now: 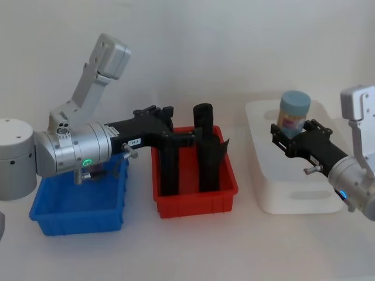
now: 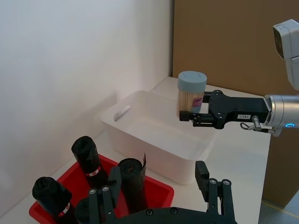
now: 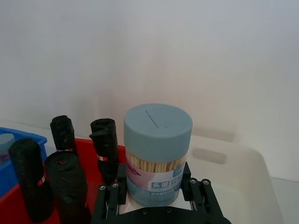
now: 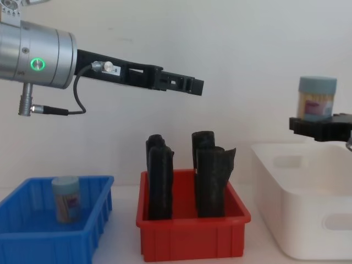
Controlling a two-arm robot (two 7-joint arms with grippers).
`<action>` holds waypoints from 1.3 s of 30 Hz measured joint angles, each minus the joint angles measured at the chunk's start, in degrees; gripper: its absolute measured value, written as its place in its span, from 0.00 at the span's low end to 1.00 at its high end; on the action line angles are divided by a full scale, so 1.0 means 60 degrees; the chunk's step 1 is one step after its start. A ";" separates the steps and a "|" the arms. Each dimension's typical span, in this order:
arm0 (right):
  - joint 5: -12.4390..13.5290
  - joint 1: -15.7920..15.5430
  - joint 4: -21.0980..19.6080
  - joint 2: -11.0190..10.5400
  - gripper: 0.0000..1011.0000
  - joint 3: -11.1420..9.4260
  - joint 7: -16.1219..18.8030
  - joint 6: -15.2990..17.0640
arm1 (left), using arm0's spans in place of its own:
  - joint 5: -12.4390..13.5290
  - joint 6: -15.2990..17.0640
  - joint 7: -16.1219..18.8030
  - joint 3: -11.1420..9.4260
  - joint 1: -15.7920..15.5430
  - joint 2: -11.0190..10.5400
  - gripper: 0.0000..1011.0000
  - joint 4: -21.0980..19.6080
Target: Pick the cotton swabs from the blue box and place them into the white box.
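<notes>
Right claw [image 2: 196, 115] is clamped on a cotton swab jar [image 2: 191, 91] above the white box [image 2: 154, 156], with the jar's base hidden behind it. Left claw [image 4: 188, 86] hangs released over the red tray [image 4: 192, 237]. A second jar [image 4: 66, 199] sits in the blue box [image 4: 33, 225].

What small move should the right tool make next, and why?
Probably lower the right tool straight down into the white box before opening. It holds the jar upright, well above the box's rim and seemingly over its interior, so releasing from here would drop it rather than place it.
</notes>
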State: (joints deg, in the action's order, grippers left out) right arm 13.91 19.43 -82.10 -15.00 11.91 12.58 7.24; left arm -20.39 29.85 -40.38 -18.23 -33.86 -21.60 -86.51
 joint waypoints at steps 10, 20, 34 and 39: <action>0.0033 0.0633 0.1160 0.0023 0.64 -0.0144 0.0062 0.0269 | 0.0000 0.0000 0.0000 0.0000 0.0000 0.0000 0.99 0.0000; -0.0190 0.1322 0.2286 0.0221 0.64 -0.0033 0.0516 0.0475 | 0.0000 0.0000 0.0001 0.0000 0.0000 0.0000 0.99 0.0000; -0.0511 0.2053 0.3651 0.0481 0.71 0.0150 0.0885 0.0653 | 0.0000 0.0000 0.0001 0.0001 0.0000 0.0000 0.99 0.0000; -0.0573 0.2165 0.3859 0.0519 0.82 0.0182 0.0929 0.0645 | 0.0000 0.0000 0.0001 0.0000 0.0000 0.0000 0.99 0.0000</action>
State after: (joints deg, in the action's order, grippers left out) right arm 10.48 32.42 -58.95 -11.89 13.00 18.16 11.10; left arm -20.39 29.85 -40.38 -18.22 -33.86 -21.60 -86.51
